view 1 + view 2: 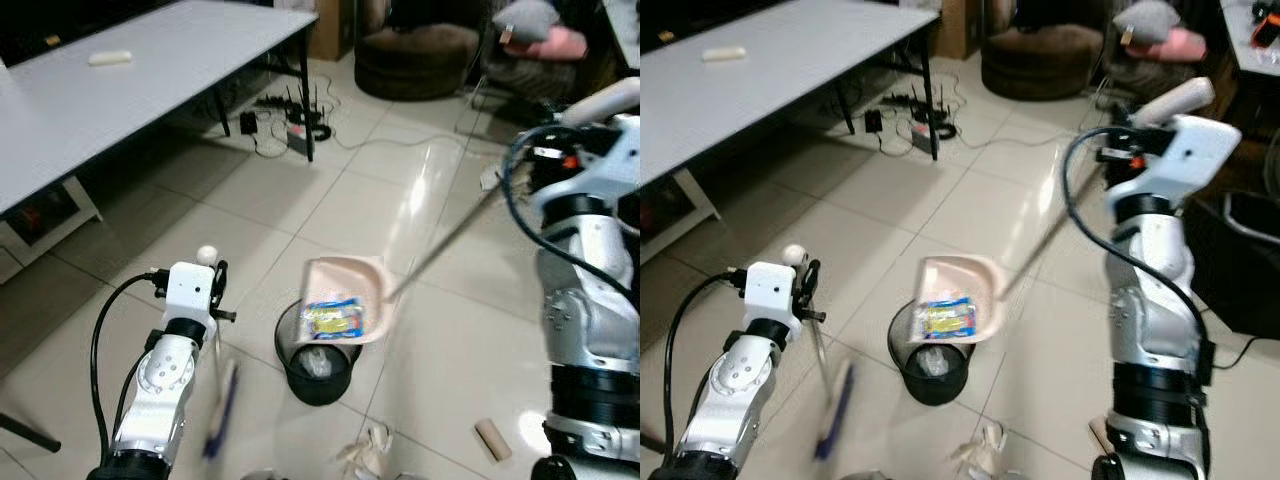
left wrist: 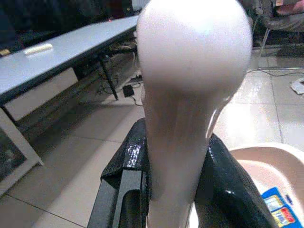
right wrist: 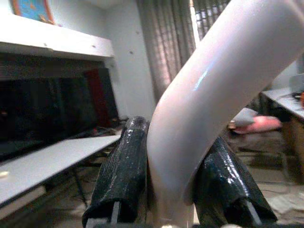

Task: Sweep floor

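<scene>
Dustpan (image 1: 345, 300), light and stiff, tilted a wrapper (image 1: 333, 318) over the bin (image 1: 316, 372), right gripper (image 3: 173, 190) clamped on its handle, left gripper (image 2: 175, 190) clamping the broom (image 1: 220, 405).

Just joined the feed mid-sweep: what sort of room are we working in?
Probably a home living room: glossy tiled floor, a long grey table, a dark round pouf at the back, and curtains beside a dark screen in the right wrist view.
</scene>
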Robot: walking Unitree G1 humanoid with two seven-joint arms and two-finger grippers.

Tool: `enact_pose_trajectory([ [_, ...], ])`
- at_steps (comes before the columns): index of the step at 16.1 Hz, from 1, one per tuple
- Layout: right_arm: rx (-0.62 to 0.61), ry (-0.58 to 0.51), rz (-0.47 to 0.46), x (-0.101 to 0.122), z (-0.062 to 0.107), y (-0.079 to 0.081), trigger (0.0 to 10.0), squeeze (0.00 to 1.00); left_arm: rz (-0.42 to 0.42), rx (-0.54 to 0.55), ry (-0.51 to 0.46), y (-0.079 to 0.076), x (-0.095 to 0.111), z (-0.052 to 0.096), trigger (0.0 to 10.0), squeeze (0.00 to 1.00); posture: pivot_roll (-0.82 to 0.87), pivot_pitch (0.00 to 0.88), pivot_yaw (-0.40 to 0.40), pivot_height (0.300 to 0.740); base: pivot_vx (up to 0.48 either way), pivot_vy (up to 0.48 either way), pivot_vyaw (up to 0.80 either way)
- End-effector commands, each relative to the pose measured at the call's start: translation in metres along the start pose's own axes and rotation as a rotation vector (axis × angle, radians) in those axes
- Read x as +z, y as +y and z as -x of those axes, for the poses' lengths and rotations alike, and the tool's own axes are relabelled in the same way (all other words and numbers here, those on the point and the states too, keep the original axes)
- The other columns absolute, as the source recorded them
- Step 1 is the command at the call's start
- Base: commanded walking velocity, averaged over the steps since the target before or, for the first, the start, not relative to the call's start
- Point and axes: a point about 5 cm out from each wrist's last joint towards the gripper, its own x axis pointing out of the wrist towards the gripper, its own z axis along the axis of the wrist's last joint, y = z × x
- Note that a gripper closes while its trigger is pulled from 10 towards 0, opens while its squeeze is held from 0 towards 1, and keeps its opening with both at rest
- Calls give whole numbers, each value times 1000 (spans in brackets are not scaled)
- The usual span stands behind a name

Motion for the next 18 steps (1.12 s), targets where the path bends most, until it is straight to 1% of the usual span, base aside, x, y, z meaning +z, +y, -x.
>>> enact_pose_trajectory([
  [1, 19, -77, 3, 13, -7, 5, 10000, 0, -26, 15, -26, 4, 5, -2, 10000, 0, -18, 22, 65, 740, 0, 0, 0],
  [2, 24, -79, 21, 12, -8, 5, 10000, 0, -28, 13, -26, 4, 5, -3, 10000, 0, -18, 21, 65, 740, 0, 0, 0],
  [3, 44, -88, 62, 11, -10, 9, 10000, 0, -30, 8, -24, 3, 5, -2, 10000, 0, -19, 21, 66, 740, 0, 0, 0],
  [7, 54, -119, 93, 8, -15, 17, 10000, 0, -35, 3, -24, 1, 5, -1, 10000, 0, -16, 16, 65, 740, 0, 0, 0],
  [9, 122, -147, 125, 4, -17, 34, 10000, 0, -38, 2, -24, 2, 5, -1, 10000, 0, -14, 15, 66, 740, 0, 0, 0],
  [10, 152, -157, 139, 4, -18, 39, 10000, 0, -39, 1, -24, 2, 5, -1, 10000, 0, -14, 15, 66, 740, 0, 0, 0],
  [11, 244, -181, 179, 1, -17, 57, 10000, 0, -42, 0, -24, 2, 5, -1, 10000, 0, -8, 9, 60, 740, 0, 0, 0],
  [12, 307, -203, 210, 0, -16, 68, 10000, 0, -43, -1, -24, 2, 5, 0, 10000, 0, -7, 7, 59, 740, 0, 0, 0],
  [13, 371, -227, 223, 0, -15, 80, 10000, 0, -44, -1, -24, 2, 5, 0, 10000, 0, -6, 5, 57, 740, 0, 0, 0],
  [15, 455, -240, 230, -4, -11, 97, 10000, 0, -44, -1, -25, 2, 5, 0, 10000, 0, -7, 3, 53, 740, 0, 0, 0],
  [16, 552, -253, 256, -7, -4, 113, 10000, 0, -45, 0, -27, 2, 6, -1, 10000, 0, -4, 6, 45, 740, 0, 0, 0],
  [17, 623, -261, 261, -10, 3, 126, 10000, 0, -43, 6, -29, 2, 7, -3, 10000, 0, -3, 5, 42, 740, 0, 0, 0],
  [18, 662, -264, 270, -12, 7, 133, 10000, 0, -43, 7, -29, 2, 7, -3, 10000, 0, -2, 6, 40, 740, 0, 0, 0],
])
